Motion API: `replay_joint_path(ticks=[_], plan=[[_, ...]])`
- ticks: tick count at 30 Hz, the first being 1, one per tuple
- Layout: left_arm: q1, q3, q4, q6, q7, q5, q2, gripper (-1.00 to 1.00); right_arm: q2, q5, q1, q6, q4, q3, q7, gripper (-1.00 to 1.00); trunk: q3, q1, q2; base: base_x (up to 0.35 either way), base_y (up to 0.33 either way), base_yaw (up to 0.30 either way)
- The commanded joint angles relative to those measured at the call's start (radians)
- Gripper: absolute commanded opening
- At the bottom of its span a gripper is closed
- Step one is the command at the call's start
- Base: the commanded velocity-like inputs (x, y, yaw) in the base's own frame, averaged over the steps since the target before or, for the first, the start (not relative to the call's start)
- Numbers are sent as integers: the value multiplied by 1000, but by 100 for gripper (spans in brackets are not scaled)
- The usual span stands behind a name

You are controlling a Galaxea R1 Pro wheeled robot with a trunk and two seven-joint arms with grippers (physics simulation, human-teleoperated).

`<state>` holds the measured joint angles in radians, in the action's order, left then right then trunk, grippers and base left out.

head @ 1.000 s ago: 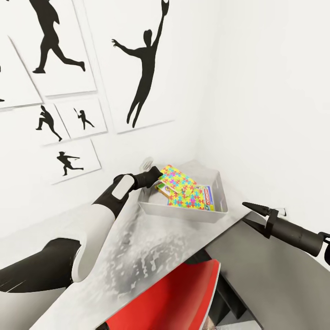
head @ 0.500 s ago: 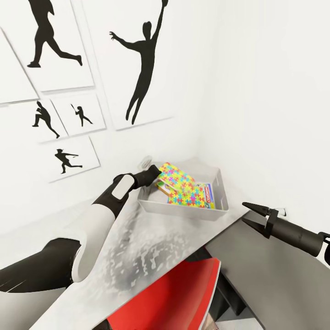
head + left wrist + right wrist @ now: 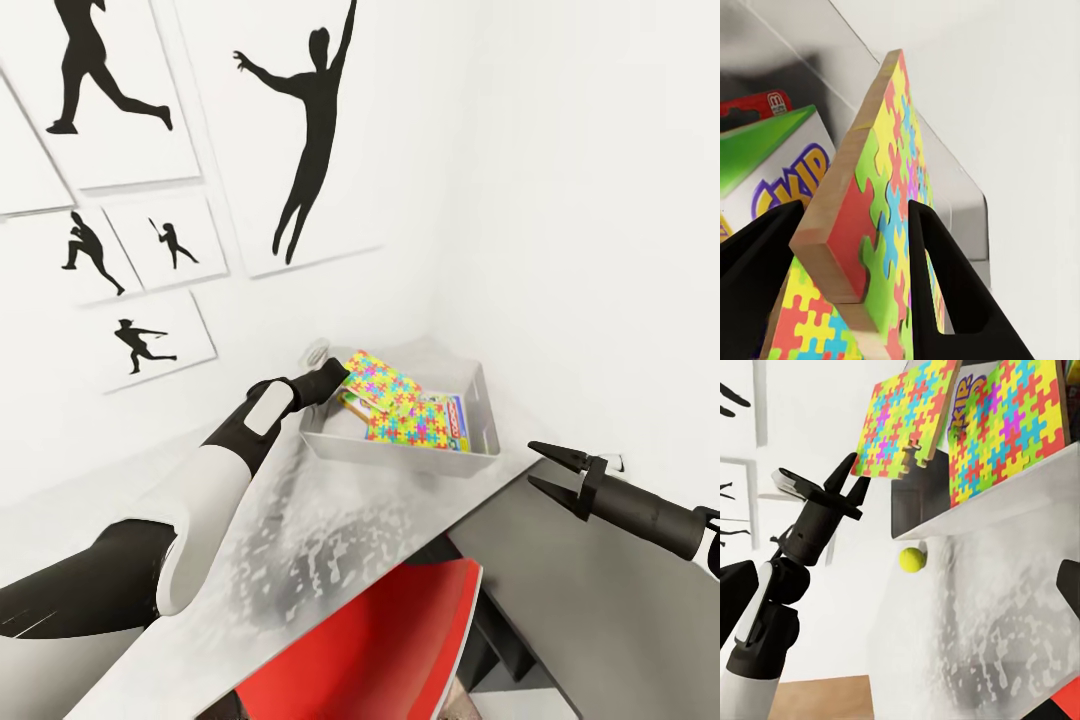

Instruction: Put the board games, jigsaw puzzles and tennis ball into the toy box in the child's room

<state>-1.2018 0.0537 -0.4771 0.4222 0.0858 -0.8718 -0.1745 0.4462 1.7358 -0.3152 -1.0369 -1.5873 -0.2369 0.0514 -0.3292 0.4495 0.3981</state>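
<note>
Clamped in the left tool point(image 3: 341, 381), one jigsaw puzzle point(image 3: 378, 382) is held tilted over the toy box point(image 3: 400, 447) at its 9 o'clock rim (a second puzzle point(image 3: 420, 424) and Skip-Bo point(image 3: 772, 169) already lie inside), the tennis ball point(image 3: 912, 559) is left on the counter point(image 3: 330, 530), and the right tool point(image 3: 541, 466) is held spread, empty.

"SKIP" lettering on green board game point(image 3: 772, 172).

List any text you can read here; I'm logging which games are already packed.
"KIP": the end of a word on the green-and-white game; its start is cut off behind the puzzle.
Red logo on that game's corner: too blurred to read.
Print on the red-edged game in the toy box: too small to read.
</note>
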Motion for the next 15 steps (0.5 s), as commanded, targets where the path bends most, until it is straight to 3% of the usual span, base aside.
replay_joint_path(ticks=[1,8,15], plan=[[-1,0,0,3,2,-1,0,-100,0,5,0,-3,0,-1,5,100,-3,0,2,0,0,0],[-1,50,-1,1,2,-1,0,-100,0,5,-1,-2,0,-1,6,100,-13,0,2,0,0,0],[-1,58,-1,1,2,-1,0,-100,0,4,0,0,0,0,5,100,-22,0,2,0,0,0]])
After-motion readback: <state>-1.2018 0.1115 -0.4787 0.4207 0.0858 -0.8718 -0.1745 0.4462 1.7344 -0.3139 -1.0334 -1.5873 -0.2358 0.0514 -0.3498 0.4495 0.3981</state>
